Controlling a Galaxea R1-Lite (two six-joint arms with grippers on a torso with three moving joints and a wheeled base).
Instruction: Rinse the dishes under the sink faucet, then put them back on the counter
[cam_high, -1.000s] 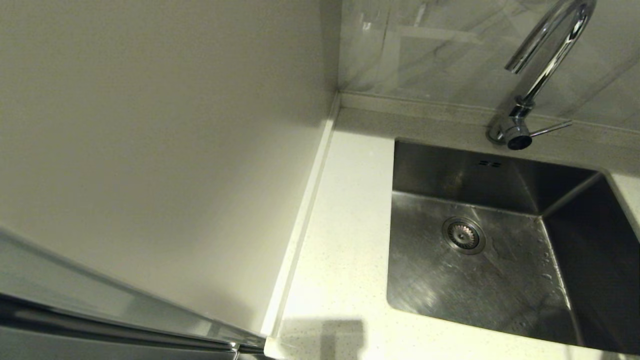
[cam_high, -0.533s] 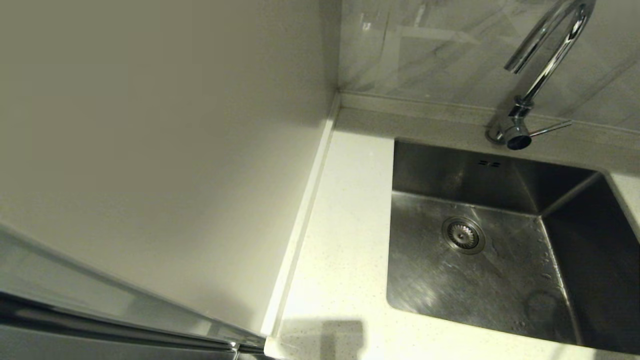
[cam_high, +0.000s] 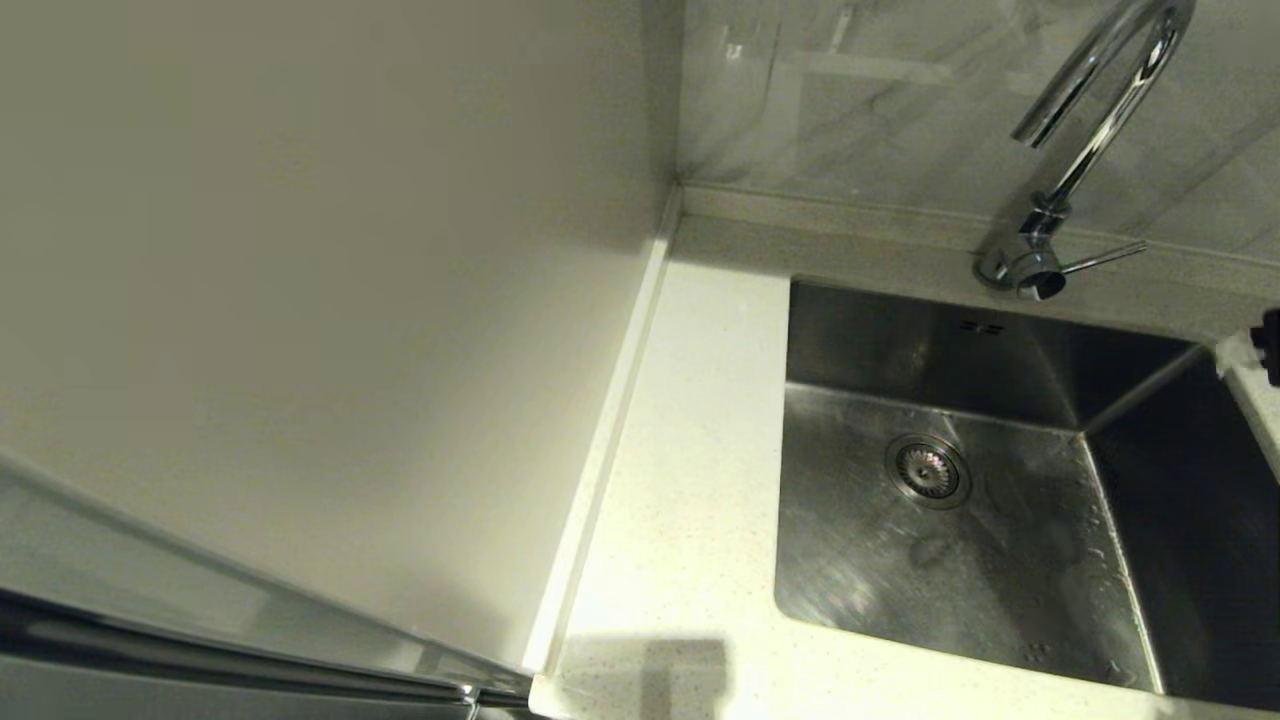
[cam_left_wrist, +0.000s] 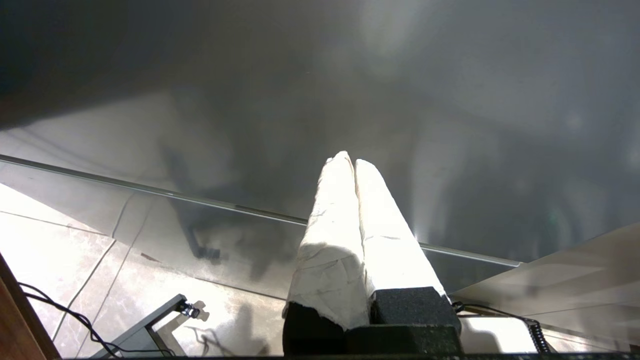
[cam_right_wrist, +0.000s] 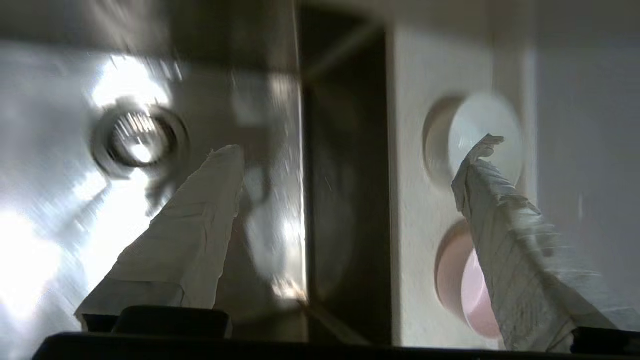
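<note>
My right gripper (cam_right_wrist: 357, 147) is open, its taped fingers spread wide above the right rim of the sink (cam_right_wrist: 50, 225), with nothing between them. Past one finger, a whitish-mint bowl (cam_right_wrist: 480, 117) and a pale pink bowl (cam_right_wrist: 457, 280) stand on the speckled counter (cam_right_wrist: 415, 200) beside the basin. The blue-grey bowl is out of view. In the head view the sink (cam_high: 850, 340) holds no dish, its drain (cam_high: 927, 470) is bare, and the chrome faucet (cam_high: 1085, 130) rises behind it. My left gripper (cam_left_wrist: 350, 162) is shut on nothing, parked low away from the counter.
A plain cream wall panel (cam_high: 300, 300) bounds the counter strip (cam_high: 690, 480) left of the sink. A marbled backsplash (cam_high: 880, 100) stands behind the faucet. A dark piece of my right arm (cam_high: 1270, 345) shows at the head view's right edge.
A dark part of the right arm has come into the head view at the right edge over the sink's far corner. Reflections on the sink floor have shifted.
</note>
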